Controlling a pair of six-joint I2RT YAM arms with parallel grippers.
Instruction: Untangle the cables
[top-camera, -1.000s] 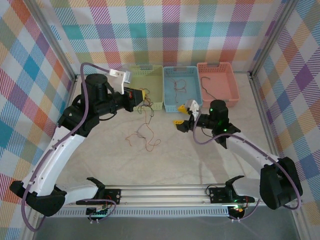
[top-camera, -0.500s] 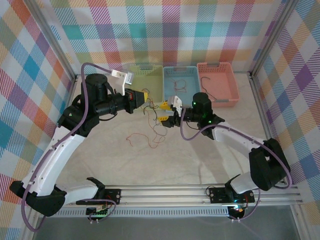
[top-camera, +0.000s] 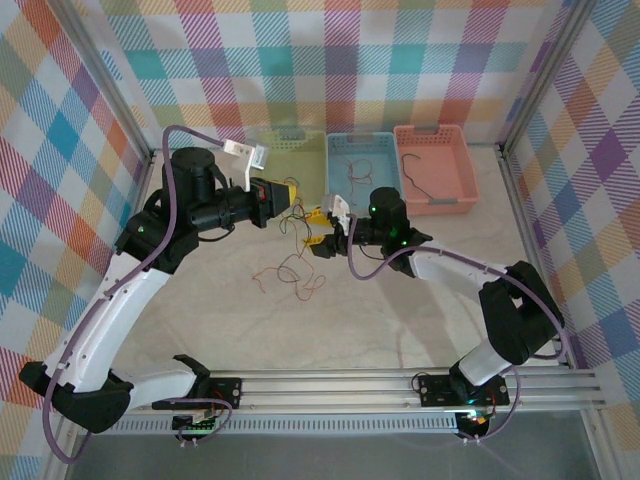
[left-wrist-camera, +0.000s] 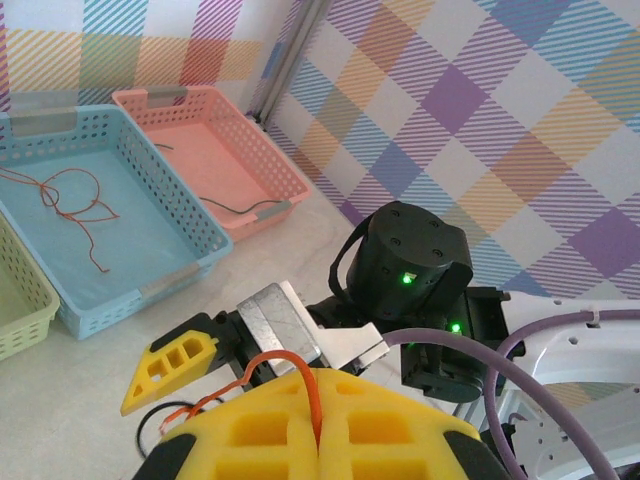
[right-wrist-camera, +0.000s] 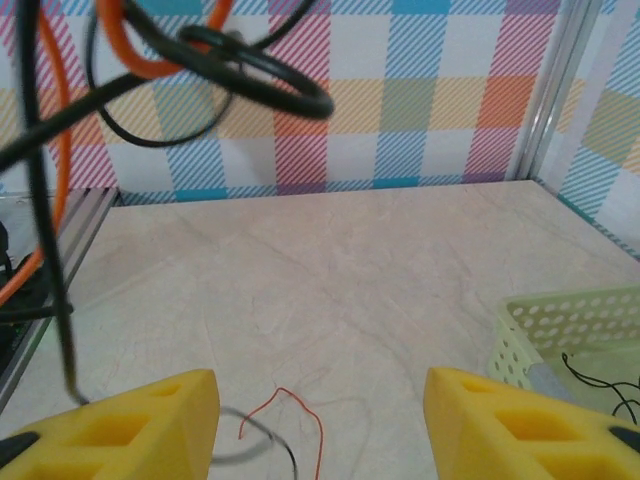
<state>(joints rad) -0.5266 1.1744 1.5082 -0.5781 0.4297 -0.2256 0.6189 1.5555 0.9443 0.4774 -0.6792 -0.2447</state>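
Note:
The cables (top-camera: 291, 262) are a loose tangle of red-orange, black and dark wires that hangs from my left gripper (top-camera: 288, 195) down onto the table. The left gripper (left-wrist-camera: 320, 388) is shut, and a red-orange cable (left-wrist-camera: 312, 385) is pinched between its yellow pads. Just right of the hanging strands, my right gripper (top-camera: 313, 227) stands open with nothing between its fingers. In the right wrist view, orange and black loops (right-wrist-camera: 215, 55) hang close at the upper left. A thin red wire end (right-wrist-camera: 296, 420) lies on the table between the open right gripper (right-wrist-camera: 325, 425) fingers.
Three baskets stand at the back: green (top-camera: 310, 160), blue (top-camera: 385, 180) with a red cable (left-wrist-camera: 75, 195) inside, and pink (top-camera: 455, 165) with a black cable (left-wrist-camera: 240, 210). The green basket's corner (right-wrist-camera: 570, 335) is close on the right gripper's right. Bare table lies in front.
My right arm has swung left from mid-table to just beside the hanging tangle, its jaws slightly narrower. The left gripper has stayed put, and the cables' lower loops have shifted a little.

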